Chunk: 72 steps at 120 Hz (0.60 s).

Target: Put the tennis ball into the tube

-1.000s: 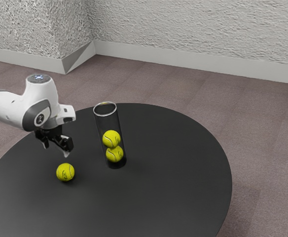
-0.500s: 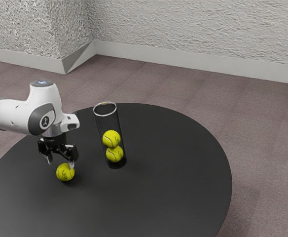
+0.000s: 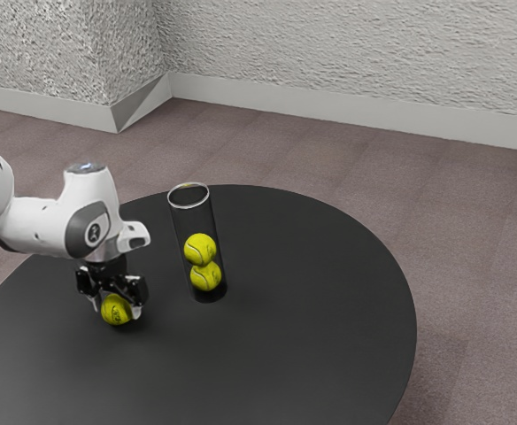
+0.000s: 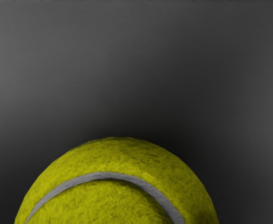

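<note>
We position our hand [image 3: 117,311] low over the round black counter [image 3: 285,345], fingers spread wide, one on each side of the tennis ball [image 3: 116,310]. The ball rests on the counter between them; we cannot confirm finger contact. Toward the exterior view's right, near the hand, the clear tube [image 3: 193,218] stands upright, containing two stacked balls [image 3: 200,249].
</note>
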Motion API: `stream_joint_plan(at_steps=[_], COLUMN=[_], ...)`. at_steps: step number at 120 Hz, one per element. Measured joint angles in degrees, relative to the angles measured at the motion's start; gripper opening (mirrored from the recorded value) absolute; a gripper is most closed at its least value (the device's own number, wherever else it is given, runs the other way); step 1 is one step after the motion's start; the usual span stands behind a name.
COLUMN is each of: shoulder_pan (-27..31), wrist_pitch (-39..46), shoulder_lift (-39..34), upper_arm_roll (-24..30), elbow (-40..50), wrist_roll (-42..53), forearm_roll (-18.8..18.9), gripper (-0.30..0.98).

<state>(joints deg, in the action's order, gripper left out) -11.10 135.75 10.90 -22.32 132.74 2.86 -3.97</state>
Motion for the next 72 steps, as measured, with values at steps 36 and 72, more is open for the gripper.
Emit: stream_joint_plan(at_steps=[36,72], shoulder_pan=[0.23,0.57], wrist_pitch=[3.92,5.0], shoulder_lift=[2.17,2.26], upper_arm_roll=[1.11,1.23], elbow=[-0.08,0.08], wrist_roll=[1.62,2.68], forearm_roll=[-1.27,-2.11], gripper=[0.69,0.68])
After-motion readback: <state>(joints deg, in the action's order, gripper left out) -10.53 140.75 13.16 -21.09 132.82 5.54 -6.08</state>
